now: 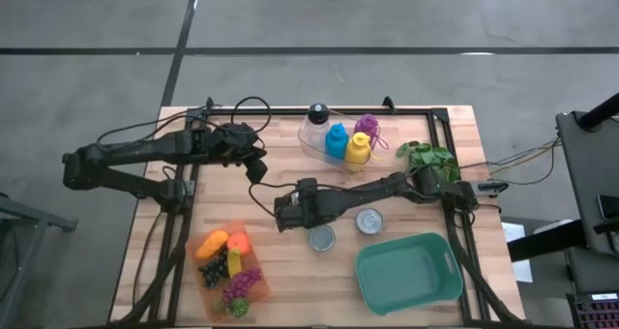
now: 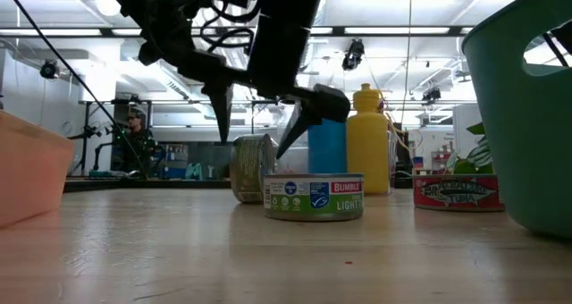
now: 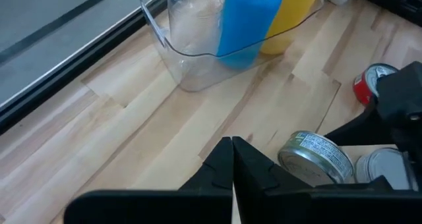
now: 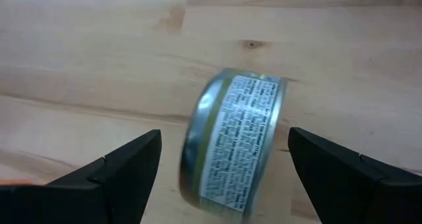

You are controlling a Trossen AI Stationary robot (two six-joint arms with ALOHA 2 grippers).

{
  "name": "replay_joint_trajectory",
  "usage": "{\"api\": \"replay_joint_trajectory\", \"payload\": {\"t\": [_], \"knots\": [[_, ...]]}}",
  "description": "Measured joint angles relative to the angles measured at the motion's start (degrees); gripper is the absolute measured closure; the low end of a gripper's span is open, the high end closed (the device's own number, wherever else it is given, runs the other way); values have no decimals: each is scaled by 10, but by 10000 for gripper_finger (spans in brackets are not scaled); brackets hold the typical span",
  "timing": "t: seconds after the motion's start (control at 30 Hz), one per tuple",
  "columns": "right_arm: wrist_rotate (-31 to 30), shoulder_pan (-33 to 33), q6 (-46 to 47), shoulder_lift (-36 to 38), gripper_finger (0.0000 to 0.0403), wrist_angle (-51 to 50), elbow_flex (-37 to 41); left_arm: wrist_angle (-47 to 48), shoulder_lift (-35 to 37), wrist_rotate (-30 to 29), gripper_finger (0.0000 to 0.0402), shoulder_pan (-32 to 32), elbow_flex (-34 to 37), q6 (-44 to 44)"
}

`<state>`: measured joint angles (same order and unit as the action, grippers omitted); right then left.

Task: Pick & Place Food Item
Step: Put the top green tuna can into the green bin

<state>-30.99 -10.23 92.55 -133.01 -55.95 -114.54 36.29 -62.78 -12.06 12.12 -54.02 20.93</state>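
Right gripper (image 4: 224, 135) low over the middle of the wooden table (image 1: 406, 116), fingers (image 4: 125, 161) spread wide, one on either side of a tin can (image 4: 231, 148). Not pinching: clear gaps on both sides in the right wrist view, bare wood showing through. Can up on its rim rather than flat, printed label facing the wrist camera, leaning a touch. Same can on edge in the low view, just behind a second tin lying flat with a blue and green label (image 2: 313, 197). Farther along toward the teal bin (image 1: 408, 271), a third tin with a red label (image 2: 456, 192), also flat. Bin at the near right corner, well apart from the can between the fingers. Over on the other side, left gripper (image 1: 257, 167) hanging above the table near the back, fingers pressed tight together, gripping nothing. Ahead of it, a clear container (image 3: 191, 59) with a blue bottle (image 3: 247, 23) and a yellow bottle (image 3: 290, 16) standing in it. Near left corner: an orange tray (image 1: 206, 292) loaded with toy fruit, purple grapes among it. Green plant (image 1: 430, 160) at the right edge of the table, beside the base of the right arm.
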Motion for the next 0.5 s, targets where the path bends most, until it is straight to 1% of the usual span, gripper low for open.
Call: {"api": "replay_joint_trajectory", "payload": {"t": [0.17, 0.4, 0.5], "knots": [[8, 5, 0, 0, 74, 11, 19, 0, 0, 0, 400, 0, 0, -2], [47, 14, -28, 0, 74, 91, 62, 0, 0, 0, 400, 0, 0, -2], [52, 16, -27, 0, 74, 96, 71, 0, 0, 0, 400, 0, 0, -2]]}}
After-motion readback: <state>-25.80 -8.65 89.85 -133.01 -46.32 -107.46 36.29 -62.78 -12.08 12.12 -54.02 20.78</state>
